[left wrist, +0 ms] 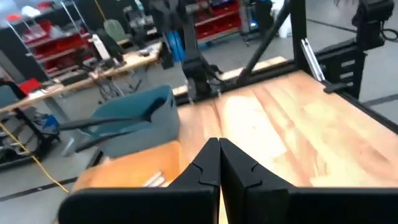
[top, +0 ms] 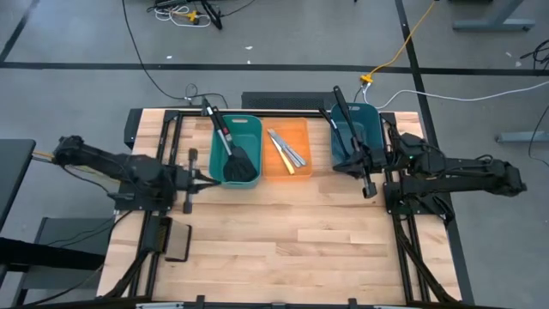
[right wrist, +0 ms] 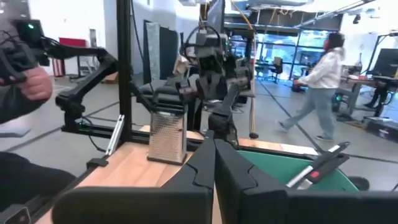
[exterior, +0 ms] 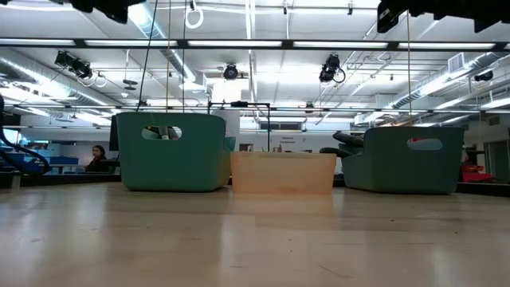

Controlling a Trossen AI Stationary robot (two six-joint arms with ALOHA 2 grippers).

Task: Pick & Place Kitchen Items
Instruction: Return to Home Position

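Note:
Three bins stand in a row at the table's far side. The left teal bin holds a black slotted spatula whose long handle leans out over the far rim. The orange bin holds several knives lying flat. In the right teal bin, black utensils lean over the far rim. My left gripper is shut and sits just near the left bin. My right gripper is shut at the right bin's near edge. Both are bare.
Black frame rails run along both sides of the wooden table. A metal box grater stands at the near left. A person walks in the room beyond, and a hand shows at the edge of the right wrist view.

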